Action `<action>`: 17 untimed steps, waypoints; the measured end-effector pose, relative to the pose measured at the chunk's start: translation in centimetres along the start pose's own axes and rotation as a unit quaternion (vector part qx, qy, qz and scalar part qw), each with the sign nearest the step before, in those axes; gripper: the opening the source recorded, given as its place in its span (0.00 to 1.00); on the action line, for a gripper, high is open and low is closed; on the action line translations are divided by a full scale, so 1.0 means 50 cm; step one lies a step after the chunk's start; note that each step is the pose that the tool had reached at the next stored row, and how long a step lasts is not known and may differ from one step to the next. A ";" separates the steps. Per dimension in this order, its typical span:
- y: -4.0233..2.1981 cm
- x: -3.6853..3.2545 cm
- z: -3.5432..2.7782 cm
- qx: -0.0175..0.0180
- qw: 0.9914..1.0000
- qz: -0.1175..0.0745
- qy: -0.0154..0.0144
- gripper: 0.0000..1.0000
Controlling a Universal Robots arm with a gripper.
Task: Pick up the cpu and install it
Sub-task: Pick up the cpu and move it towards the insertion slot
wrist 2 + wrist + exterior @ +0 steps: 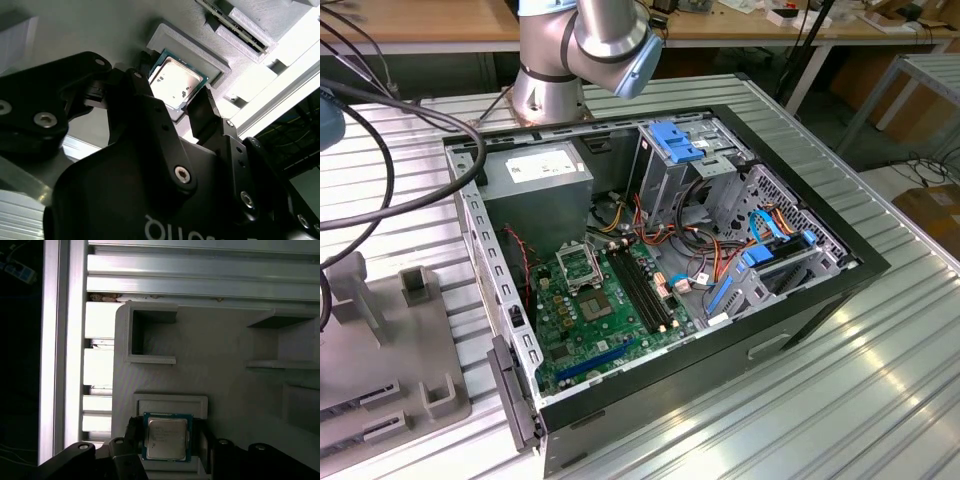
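The cpu (166, 436) (175, 82) is a small square chip with a silver-grey top and green edges. It lies flat in a raised grey holder pocket (170, 402) (195, 45). My gripper (167, 441) (170, 97) is right over it in both wrist views. One black finger (134, 437) presses against one edge of the chip and the other finger (204, 442) against the opposite edge. The open motherboard socket (578, 265) sits inside the computer case in the exterior view.
The open black computer case (820, 290) lies on the ribbed aluminium table (840, 400), with memory slots, cables and blue drive brackets inside. A grey fixture plate (380, 340) with raised holders sits at the exterior view's left. The arm's base (550, 80) stands behind the case.
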State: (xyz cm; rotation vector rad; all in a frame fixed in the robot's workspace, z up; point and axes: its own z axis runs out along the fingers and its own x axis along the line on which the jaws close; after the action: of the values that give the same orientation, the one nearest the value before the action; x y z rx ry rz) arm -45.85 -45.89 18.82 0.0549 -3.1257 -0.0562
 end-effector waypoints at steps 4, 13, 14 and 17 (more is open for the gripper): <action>0.000 0.000 -0.003 0.000 1.000 0.000 0.000 0.57; 0.000 0.000 -0.005 0.000 1.000 0.001 0.000 0.57; 0.000 0.000 -0.006 0.000 1.000 0.001 0.000 0.57; 0.000 0.000 -0.006 0.000 1.000 0.002 0.000 0.57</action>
State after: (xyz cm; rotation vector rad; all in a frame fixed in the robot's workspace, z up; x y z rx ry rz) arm -45.85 -45.88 19.14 0.0493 -3.1259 -0.0564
